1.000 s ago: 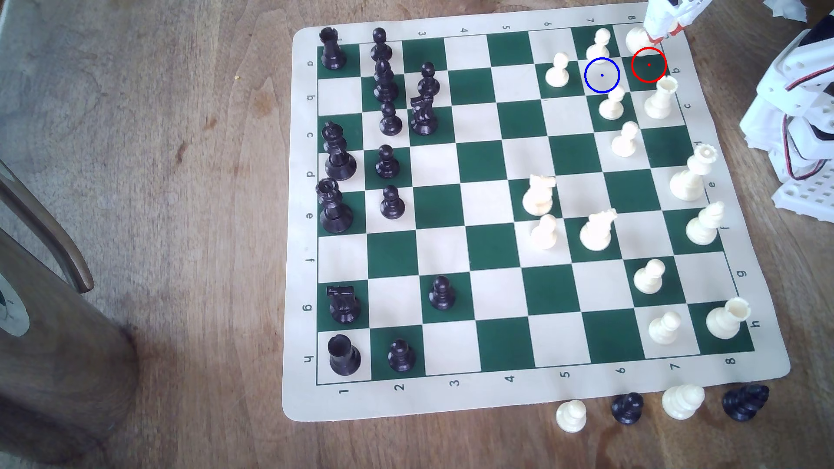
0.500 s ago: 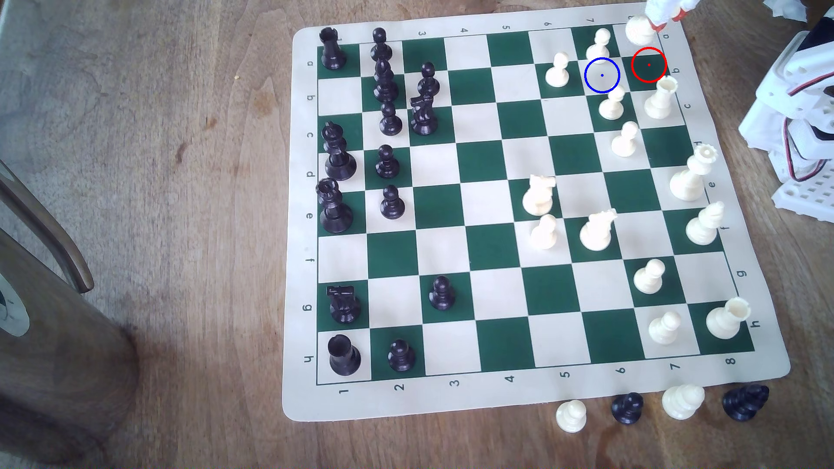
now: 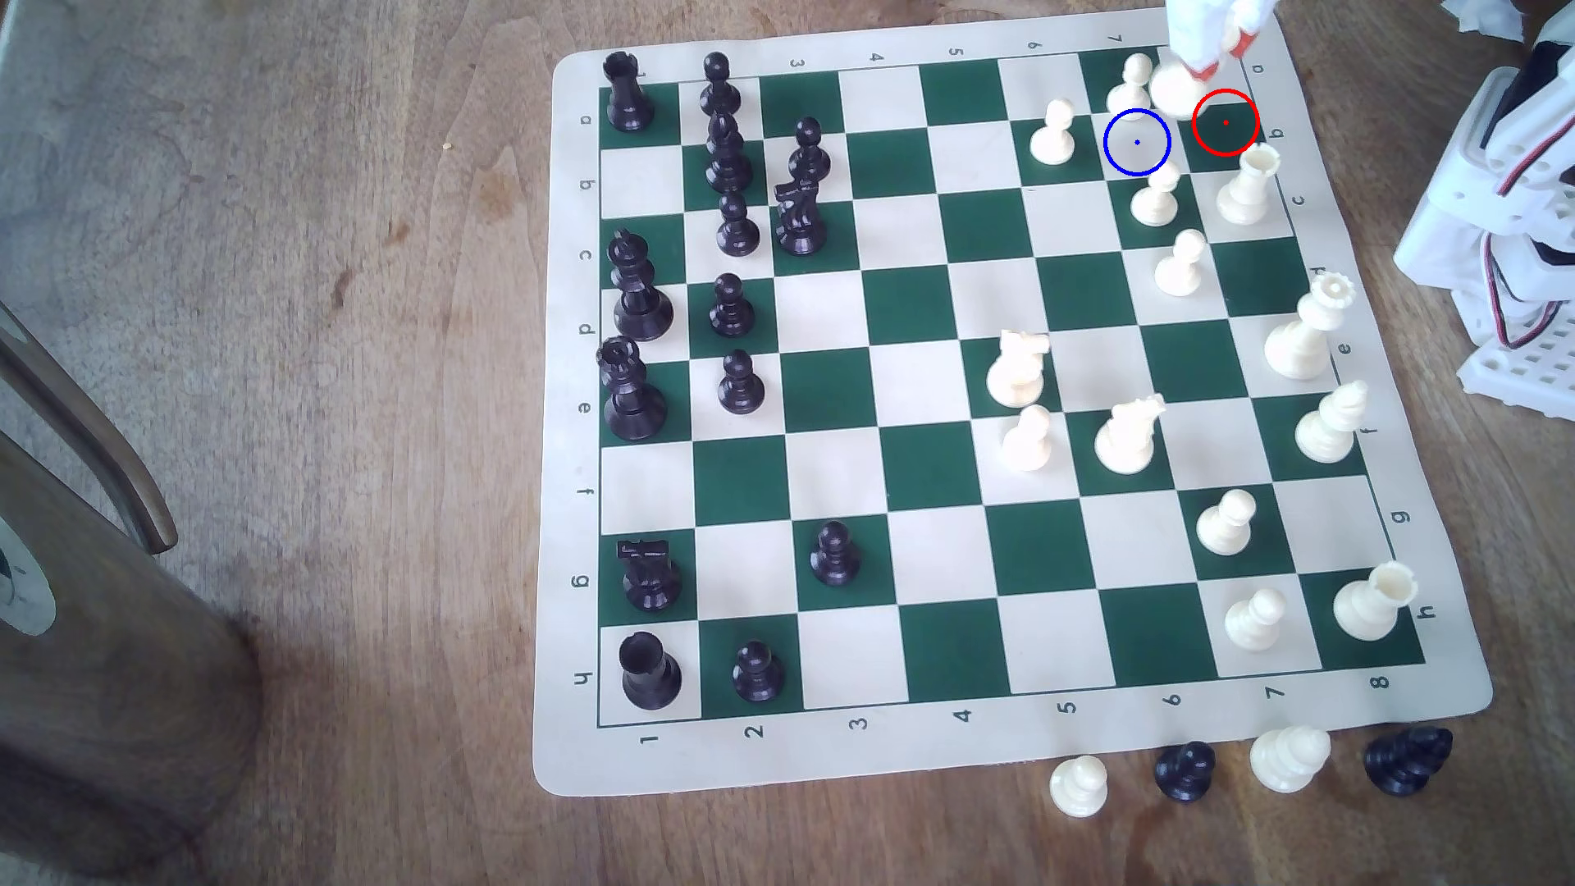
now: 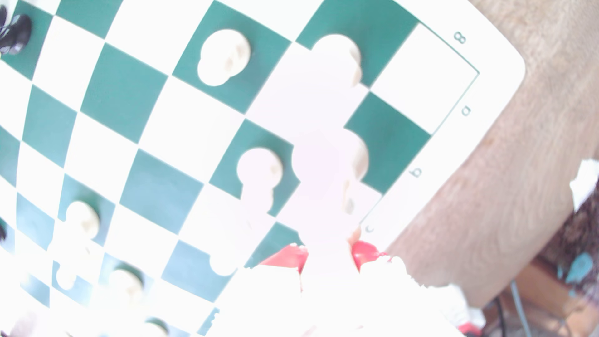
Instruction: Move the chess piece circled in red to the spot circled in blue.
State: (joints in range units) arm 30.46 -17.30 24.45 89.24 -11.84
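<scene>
In the exterior view the gripper [image 3: 1214, 60] has its red-tipped jaws clamped on the cream-white bishop [image 3: 1176, 85], held above the board between the empty red-ringed green square [image 3: 1225, 123] and the blue-ringed cream square [image 3: 1137, 142], beside a white pawn [image 3: 1132, 81]. Pickup looks done; lowering and release remain. In the wrist view the bishop [image 4: 324, 181] hangs between red pads [image 4: 288, 256], overexposed.

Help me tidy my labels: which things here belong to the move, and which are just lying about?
Job: tool gripping the cream piece; blue-ringed square; red-ringed square.
Lying about: four off-board pieces; grey cylinder.
</scene>
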